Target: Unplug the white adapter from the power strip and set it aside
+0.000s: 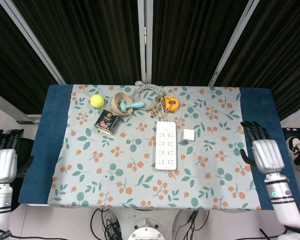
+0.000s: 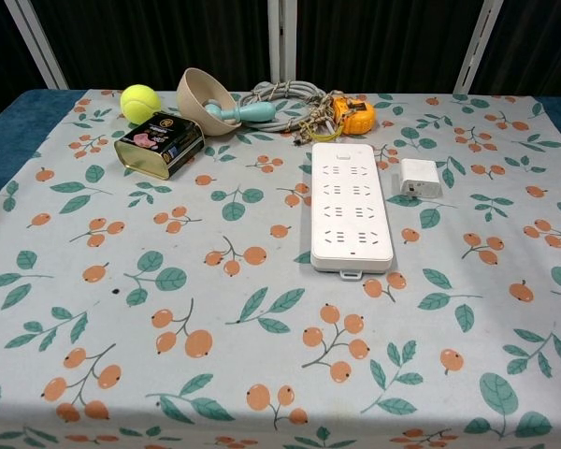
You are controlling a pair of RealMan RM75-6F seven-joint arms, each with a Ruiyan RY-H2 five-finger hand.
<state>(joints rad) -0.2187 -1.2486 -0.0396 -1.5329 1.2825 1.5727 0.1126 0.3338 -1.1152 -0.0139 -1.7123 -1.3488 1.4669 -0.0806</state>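
Observation:
The white power strip (image 1: 166, 145) (image 2: 350, 216) lies flat at the table's middle with none of its sockets occupied. The white adapter (image 1: 189, 135) (image 2: 420, 178) lies on the cloth just right of the strip, apart from it. My left hand (image 1: 3, 159) hangs off the table's left edge, fingers straight and apart, holding nothing. Past the right edge, over the blue cloth, my right hand (image 1: 263, 151) is spread with nothing in it. Neither hand shows in the chest view.
Along the far side sit a yellow tennis ball (image 1: 96, 101), a dark tin (image 1: 107, 122), a tan bowl (image 1: 121, 103) with a teal tool, a coiled grey cable (image 1: 146, 95) and an orange tape measure (image 1: 170, 104).

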